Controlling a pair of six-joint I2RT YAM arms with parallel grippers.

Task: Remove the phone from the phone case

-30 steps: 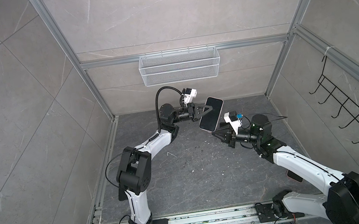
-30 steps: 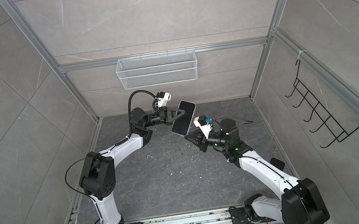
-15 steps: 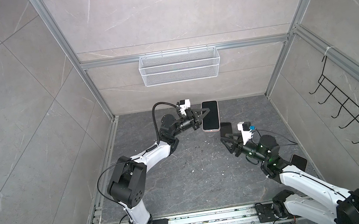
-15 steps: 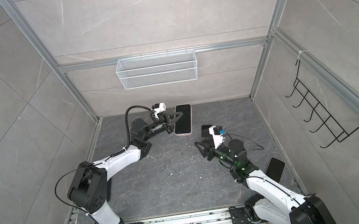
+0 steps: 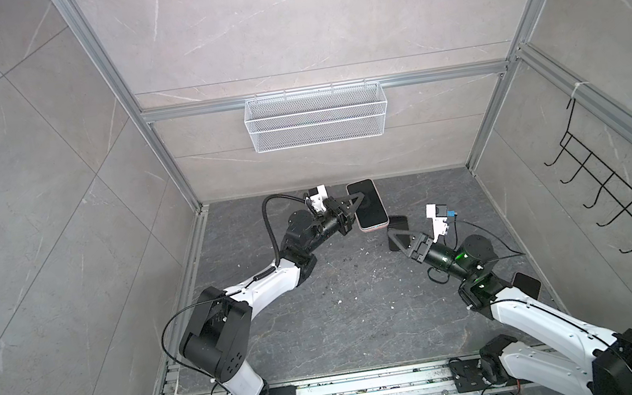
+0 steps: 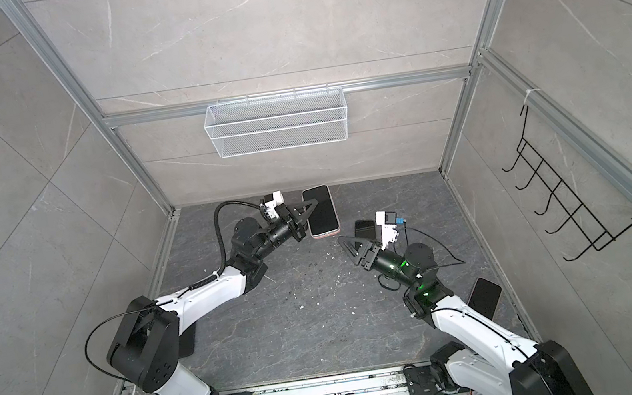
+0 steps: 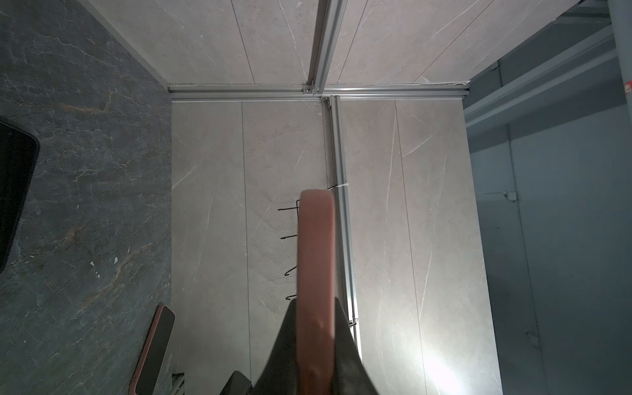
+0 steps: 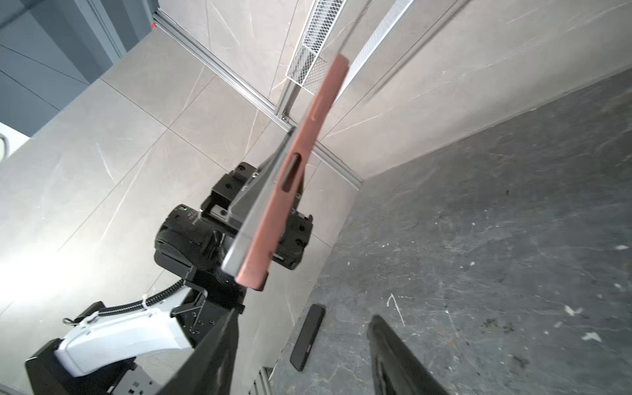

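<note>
The phone (image 5: 373, 215) is not yet out of its pink phone case (image 8: 273, 212); both are held in the air at 12 o'clock over the worktop (image 5: 344, 320). The left claw (image 5: 361, 204) pinches them, one finger across the screen and the other behind the case. The right claw (image 5: 393, 238) is spread and empty. It hangs at about 5 o'clock from the phone, near a bare dark phone (image 5: 398, 221) lying flat. Whether a corner has lifted I cannot tell. Next, I judge, the right claw must nip the case rim alone and peel it away.
</note>
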